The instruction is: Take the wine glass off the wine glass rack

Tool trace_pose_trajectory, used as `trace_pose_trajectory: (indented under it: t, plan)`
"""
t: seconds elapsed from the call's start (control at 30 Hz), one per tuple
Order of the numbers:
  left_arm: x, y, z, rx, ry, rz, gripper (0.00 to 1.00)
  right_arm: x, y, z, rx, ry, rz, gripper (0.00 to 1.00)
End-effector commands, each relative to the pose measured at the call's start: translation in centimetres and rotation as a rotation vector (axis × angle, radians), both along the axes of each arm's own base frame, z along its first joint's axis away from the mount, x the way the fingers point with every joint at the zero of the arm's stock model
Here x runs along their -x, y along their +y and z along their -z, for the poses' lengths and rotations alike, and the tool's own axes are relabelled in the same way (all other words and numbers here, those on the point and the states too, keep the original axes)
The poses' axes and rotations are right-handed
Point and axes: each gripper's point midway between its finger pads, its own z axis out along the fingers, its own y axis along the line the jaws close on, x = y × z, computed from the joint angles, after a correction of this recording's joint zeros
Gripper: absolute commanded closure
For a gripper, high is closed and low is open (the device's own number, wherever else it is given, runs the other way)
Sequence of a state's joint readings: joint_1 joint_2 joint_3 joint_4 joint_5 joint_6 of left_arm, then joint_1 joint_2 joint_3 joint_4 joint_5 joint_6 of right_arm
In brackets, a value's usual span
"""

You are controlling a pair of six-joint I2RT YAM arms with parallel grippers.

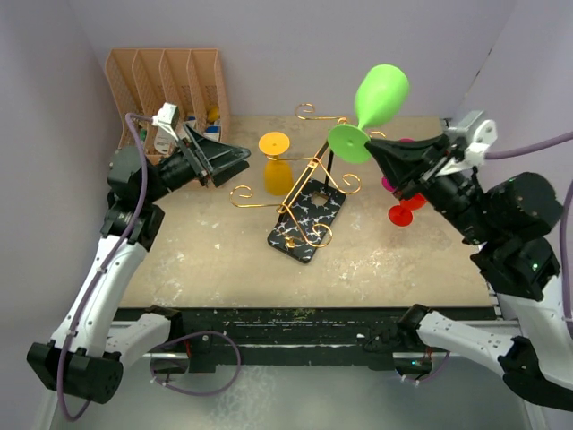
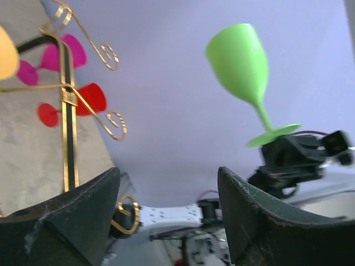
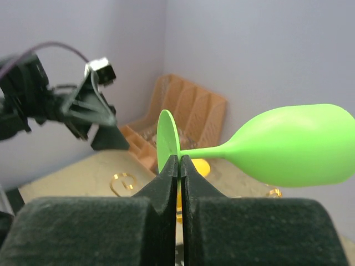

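1. Black base bar point(image 1: 286, 324) with both arms bolted on runs along the near edge in the top view. Beyond it on the table point(image 1: 206, 260) stands the wine glass rack point(image 1: 304, 222), mid-table, with an orange glass point(image 1: 277, 175) hanging foot-up on its left arm.
2. Same view: right gripper point(image 1: 372, 150) pinches the foot of the green wine glass point(image 1: 383, 92) — it is off the rack, in the air to its right, bowl tilted up toward the back wall. Left gripper point(image 1: 235, 167) hangs left of the rack, holding nothing. Red glass point(image 1: 400, 212) and magenta glass point(image 1: 391, 184) are partly hidden by the right gripper. Peach organiser point(image 1: 166, 76) is in the back-left corner.
3. Left wrist: fingers point(image 2: 72, 221) are spread wide with nothing between them. Green wine glass is well apart from the rack's curls, its foot at the right gripper.
4. Right wrist: fingers point(image 3: 162, 185) are pressed together on the rim of the green foot — stem and bowl stick out to the right.
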State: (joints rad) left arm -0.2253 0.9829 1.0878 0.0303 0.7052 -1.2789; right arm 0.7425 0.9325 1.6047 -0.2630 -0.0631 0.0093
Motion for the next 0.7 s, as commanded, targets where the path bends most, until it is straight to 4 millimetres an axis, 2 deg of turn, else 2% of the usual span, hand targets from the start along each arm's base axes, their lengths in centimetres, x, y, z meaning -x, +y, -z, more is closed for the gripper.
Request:
trace_pose_trajectory:
  t: [0.0,0.1,0.27,0.43,0.67]
  plan:
    - [3.4,-1.3,-4.7,0.217,0.047,0.253,0.26,-2.4,-1.0,3.1,0.103,-0.04,0.166,1.0]
    - [3.5,-1.6,-4.4,0.228,0.146,0.297,0.26,-3.0,-0.7,3.9,0.14,-0.068,0.223,1.0]
    - [3.2,-1.8,-3.1,0.218,0.237,0.306,0.26,-3.5,2.0,5.7,0.295,-0.125,0.33,1.0]
    - [2.8,-1.9,-2.2,0.231,0.283,0.308,0.26,-2.7,5.2,6.3,0.41,-0.245,0.38,1.0]
    - [3.4,-1.8,-2.4,0.237,0.29,0.314,0.27,-1.6,8.6,7.1,0.492,-0.372,0.405,1.0]
